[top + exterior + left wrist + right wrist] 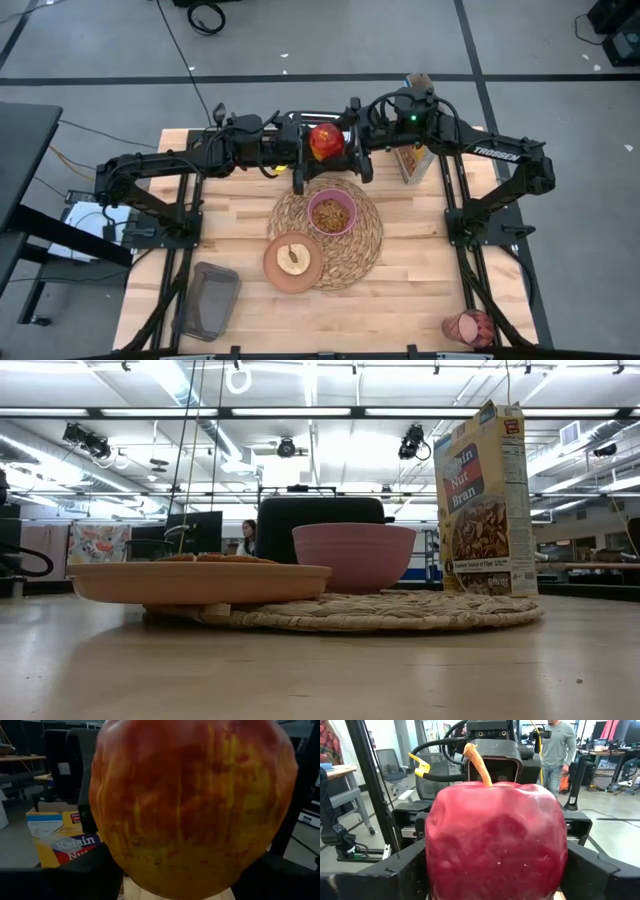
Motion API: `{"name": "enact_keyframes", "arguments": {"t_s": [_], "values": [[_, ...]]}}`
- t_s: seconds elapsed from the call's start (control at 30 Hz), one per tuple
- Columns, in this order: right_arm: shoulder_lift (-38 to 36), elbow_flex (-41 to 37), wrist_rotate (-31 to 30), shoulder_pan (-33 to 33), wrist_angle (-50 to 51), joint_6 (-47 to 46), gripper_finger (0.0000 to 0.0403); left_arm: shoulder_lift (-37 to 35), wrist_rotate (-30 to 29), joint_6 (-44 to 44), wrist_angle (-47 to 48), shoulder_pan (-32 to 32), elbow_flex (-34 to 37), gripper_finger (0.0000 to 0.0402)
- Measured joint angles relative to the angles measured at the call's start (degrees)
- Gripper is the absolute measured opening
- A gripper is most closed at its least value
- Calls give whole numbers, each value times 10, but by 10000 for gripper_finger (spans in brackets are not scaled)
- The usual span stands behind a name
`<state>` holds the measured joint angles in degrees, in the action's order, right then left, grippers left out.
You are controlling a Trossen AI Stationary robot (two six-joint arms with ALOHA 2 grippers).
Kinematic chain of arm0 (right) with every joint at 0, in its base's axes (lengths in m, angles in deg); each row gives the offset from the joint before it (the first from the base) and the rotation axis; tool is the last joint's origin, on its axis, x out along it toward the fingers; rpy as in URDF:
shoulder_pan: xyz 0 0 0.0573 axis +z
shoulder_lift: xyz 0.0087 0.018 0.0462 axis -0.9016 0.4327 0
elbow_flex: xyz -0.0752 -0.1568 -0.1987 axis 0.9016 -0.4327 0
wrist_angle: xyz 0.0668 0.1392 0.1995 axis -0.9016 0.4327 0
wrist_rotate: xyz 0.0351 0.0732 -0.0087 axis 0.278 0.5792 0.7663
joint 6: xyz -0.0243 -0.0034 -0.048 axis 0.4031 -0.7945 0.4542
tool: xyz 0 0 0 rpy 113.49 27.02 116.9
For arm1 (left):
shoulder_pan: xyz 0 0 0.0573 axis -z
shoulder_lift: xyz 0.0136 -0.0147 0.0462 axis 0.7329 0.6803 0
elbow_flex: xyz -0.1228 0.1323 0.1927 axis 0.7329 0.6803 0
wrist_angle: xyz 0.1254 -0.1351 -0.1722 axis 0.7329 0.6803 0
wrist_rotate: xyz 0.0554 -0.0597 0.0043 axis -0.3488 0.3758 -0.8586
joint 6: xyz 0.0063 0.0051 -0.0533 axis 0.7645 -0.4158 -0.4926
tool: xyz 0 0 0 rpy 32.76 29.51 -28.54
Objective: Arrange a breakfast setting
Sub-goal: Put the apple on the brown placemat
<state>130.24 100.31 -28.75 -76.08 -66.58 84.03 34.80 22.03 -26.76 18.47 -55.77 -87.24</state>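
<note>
Above mat's far edge — both jaws clamp red apple [325, 141].

Centred on the counter [400, 290]: placemat [365, 240], bowl [332, 213] on it, plate [293, 261] overlapping its front-left edge. Behind the placemat, above the counter's back edge: apple [325, 142], between left claw [296, 150] and right claw [350, 145]. Right of these, cereal box [415, 155]. Front-left: tray [207, 300]. Front-right corner: tumbler [468, 327].

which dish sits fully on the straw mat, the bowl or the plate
The pink bowl sits fully on the straw mat, near its middle. The plate overhangs the mat's edge onto the table.
</note>
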Motion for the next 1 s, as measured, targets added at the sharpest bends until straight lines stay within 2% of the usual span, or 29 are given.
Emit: {"name": "enact_keyframes", "arguments": {"t_s": [0.17,0.47,0.67,0.93,1.0], "values": [[0,0,-1,0,7,3,337,0,6,-1,5,-2,0,289],[0,0,-7,1,7,5,337,0,5,-35,28,-2,0,342],[0,0,-8,0,0,5,337,-9,5,-33,52,-1,0,351],[-24,0,-19,-7,26,9,337,-89,5,-19,180,-10,0,352],[-28,0,-23,-11,42,9,337,-116,1,-19,186,-17,0,352]]}}
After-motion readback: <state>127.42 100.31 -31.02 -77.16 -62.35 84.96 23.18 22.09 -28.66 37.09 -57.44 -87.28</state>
